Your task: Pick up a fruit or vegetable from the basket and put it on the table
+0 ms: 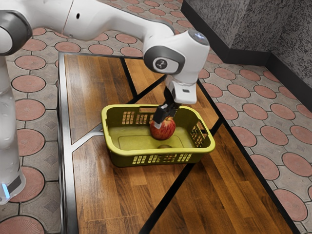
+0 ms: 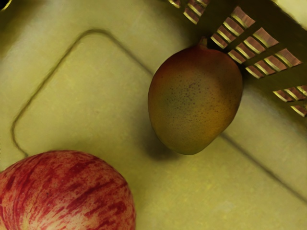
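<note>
In the exterior view, reach from the upper left with the white jointed arm [image 1: 109, 22], bending down toward the middle of the frame. At its end, see the black two-finger gripper [image 1: 165, 116] just above centre, over the inside of the oblong olive-green plastic basket [image 1: 161, 153]. Find the round apple with red and pale yellow streaks [image 1: 164, 129] directly below the gripper, at the centre of the frame and within the basket's walls. Cannot tell whether open at the apple or closed on it; nor whether bearing any of its weight.

In the wrist view, look down on the basket's yellow-green floor. Notice the same streaked apple close to the camera and, near it, the smooth oval mango in dark red, green and orange [image 2: 194, 98]. Find the mango inside the basket, beside the wall with small rectangular holes, stem end toward that wall.

Back in the exterior view, note the basket resting on the brown wooden table with dark inlaid strips [image 1: 112, 195]. Farther out, see grey paving with round pink tiles [image 1: 30, 62], and in the upper right, a rough grey wall [image 1: 209, 24].
</note>
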You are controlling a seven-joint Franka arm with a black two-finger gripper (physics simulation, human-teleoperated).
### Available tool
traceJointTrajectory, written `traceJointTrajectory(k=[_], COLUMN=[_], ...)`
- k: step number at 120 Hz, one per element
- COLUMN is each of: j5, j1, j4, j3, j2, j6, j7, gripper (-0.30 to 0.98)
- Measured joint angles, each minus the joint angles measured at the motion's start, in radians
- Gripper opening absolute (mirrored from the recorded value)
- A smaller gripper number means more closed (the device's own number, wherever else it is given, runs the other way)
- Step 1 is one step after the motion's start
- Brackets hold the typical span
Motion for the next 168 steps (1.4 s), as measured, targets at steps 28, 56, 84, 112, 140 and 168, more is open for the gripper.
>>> traceJointTrajectory(k=[28,56,84,112,140,168], j5=[0.006,0.006,0.005,0.005,0.006,0.007], j1=[-0.017,-0.004,-0.003,0.009,-0.013,-0.007], j4=[-0.034,-0.056,-0.055,-0.058,-0.060,-0.059], j3=[-0.004,-0.002,-0.006,-0.027,-0.039,-0.039], j2=[0.003,0.030,0.074,0.119,0.162,0.194], j6=[0.042,0.088,0.134,0.170,0.205,0.233], j7=[0.133,0.224,0.286,0.336,0.378,0.407], gripper=[0.69,0.69,0.69,0.69,0.69,0.69])
